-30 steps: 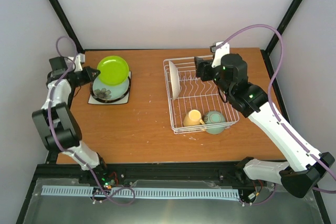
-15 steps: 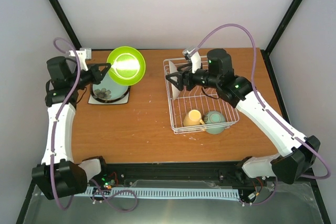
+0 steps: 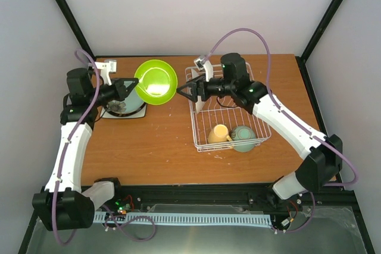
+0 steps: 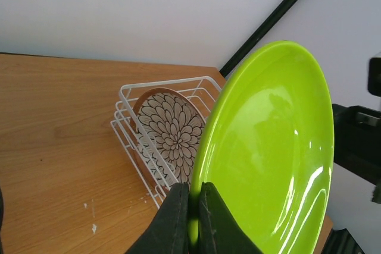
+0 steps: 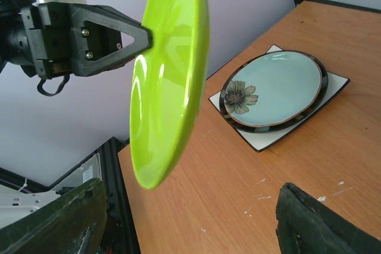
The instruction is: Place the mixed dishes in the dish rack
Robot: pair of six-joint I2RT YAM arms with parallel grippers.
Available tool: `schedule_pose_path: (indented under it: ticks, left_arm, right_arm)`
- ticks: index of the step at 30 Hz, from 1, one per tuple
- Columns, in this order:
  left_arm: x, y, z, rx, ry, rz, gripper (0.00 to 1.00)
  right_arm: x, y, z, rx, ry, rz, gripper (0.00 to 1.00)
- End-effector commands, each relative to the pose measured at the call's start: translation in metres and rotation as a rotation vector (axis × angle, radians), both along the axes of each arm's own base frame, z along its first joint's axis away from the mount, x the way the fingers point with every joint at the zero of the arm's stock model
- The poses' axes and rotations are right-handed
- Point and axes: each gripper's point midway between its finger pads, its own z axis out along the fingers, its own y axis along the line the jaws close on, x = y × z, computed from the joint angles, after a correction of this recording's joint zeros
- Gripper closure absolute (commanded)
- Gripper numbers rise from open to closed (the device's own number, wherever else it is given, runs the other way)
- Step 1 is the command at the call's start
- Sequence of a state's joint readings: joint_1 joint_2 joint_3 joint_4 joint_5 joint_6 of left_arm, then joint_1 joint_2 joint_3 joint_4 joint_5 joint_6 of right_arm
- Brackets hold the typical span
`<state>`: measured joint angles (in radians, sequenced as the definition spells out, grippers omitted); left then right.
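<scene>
My left gripper (image 3: pixel 136 85) is shut on the rim of the lime-green plate (image 3: pixel 156 81), holding it on edge in the air between the plate stack and the dish rack (image 3: pixel 257 124). In the left wrist view both fingers (image 4: pixel 176 218) pinch the lime-green plate (image 4: pixel 271 153). My right gripper (image 3: pixel 180 92) stands open just right of the plate, level with it. In the right wrist view the lime-green plate (image 5: pixel 169 81) hangs ahead of the gripper (image 5: pixel 187 224), not between the fingers. A flower-patterned plate (image 4: pixel 169 135) stands upright in the rack. A yellow mug (image 3: pixel 219 133) and a mint bowl (image 3: pixel 243 137) lie at its near end.
A pale green dark-rimmed plate (image 5: pixel 277 90) lies on a white square plate (image 5: pixel 333 84) at the table's left rear, behind the left gripper. Black frame posts (image 3: pixel 65 10) stand at the back corners.
The left arm lifted the lime-green plate off the stack, tipped it on edge and carried it right toward the rack. The right gripper swung left from over the rack to face it.
</scene>
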<state>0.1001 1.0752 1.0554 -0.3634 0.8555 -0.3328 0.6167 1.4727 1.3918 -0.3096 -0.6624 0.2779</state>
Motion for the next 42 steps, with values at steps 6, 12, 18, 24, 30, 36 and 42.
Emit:
schedule_pose_path:
  ticks: [6,12,18,24,30,36,42]
  left_arm:
    - [-0.004,-0.011,0.021,-0.027,-0.059,-0.019,0.99]
    - [-0.004,-0.030,0.020,-0.032,-0.051,-0.058,0.99]
    - [-0.004,-0.064,0.017,-0.031,-0.040,-0.118,0.99]
    - [0.003,-0.075,0.008,-0.014,-0.014,-0.137,0.90]
    - [0.016,-0.062,0.004,0.078,-0.014,-0.040,0.10]
    - [0.030,-0.016,0.024,0.218,-0.086,0.240,0.00]
    - [0.024,0.045,0.045,0.347,-0.170,0.562,0.00]
  right_arm:
    - [0.005,0.017,0.020,0.086,0.008,0.064,0.24]
    - [0.007,0.027,0.019,0.117,0.040,0.095,0.26]
    - [0.004,0.029,0.014,0.113,0.048,0.110,0.53]
    - [0.002,0.022,0.023,0.116,0.005,0.085,0.97]
    - [0.008,0.012,0.027,0.092,-0.028,0.003,0.97]
    - [0.031,-0.020,0.028,0.010,-0.092,-0.247,0.97]
    - [0.058,-0.104,0.047,-0.098,-0.186,-0.708,0.97]
